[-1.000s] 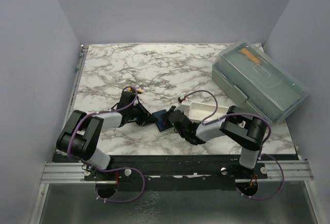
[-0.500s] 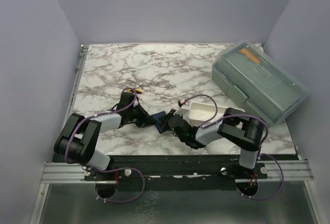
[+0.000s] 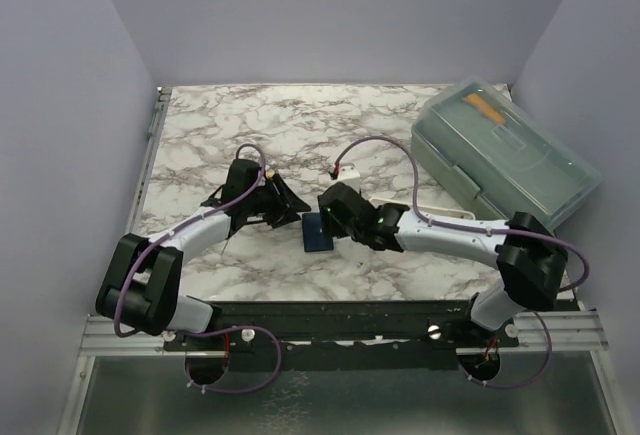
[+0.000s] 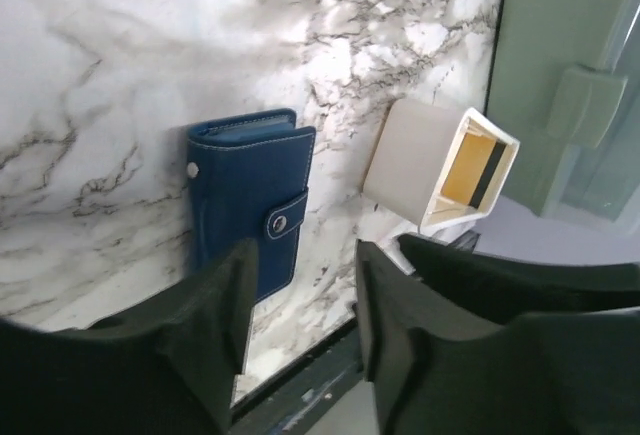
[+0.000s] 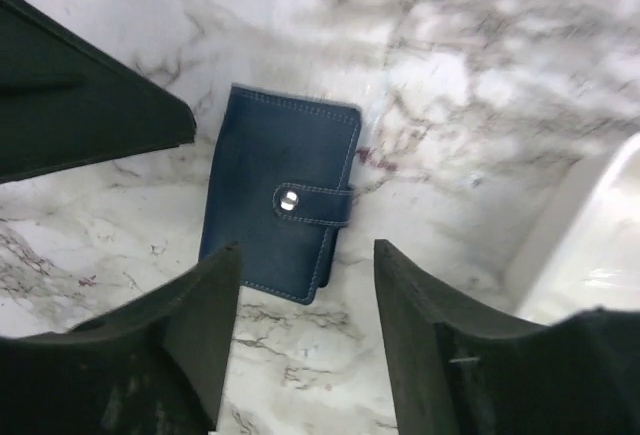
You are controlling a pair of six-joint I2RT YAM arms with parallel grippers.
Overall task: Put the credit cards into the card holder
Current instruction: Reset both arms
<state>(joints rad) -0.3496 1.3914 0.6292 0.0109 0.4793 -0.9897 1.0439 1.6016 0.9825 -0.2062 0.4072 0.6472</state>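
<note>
Card holder (image 3: 318,232) lies flat on the bench (image 3: 300,125), snapped shut, betw. the two hands nr the front edge. Left hand (image 4: 302,285) and right hand (image 5: 308,285) are both seen open, nothing gripped. From the right hand the holder is just ahead, long axis approx. along the reach. From the left it is ahead, slightly left. Right is judged nearer. No card is seen in the white tray (image 4: 405,155) beside it.
</note>
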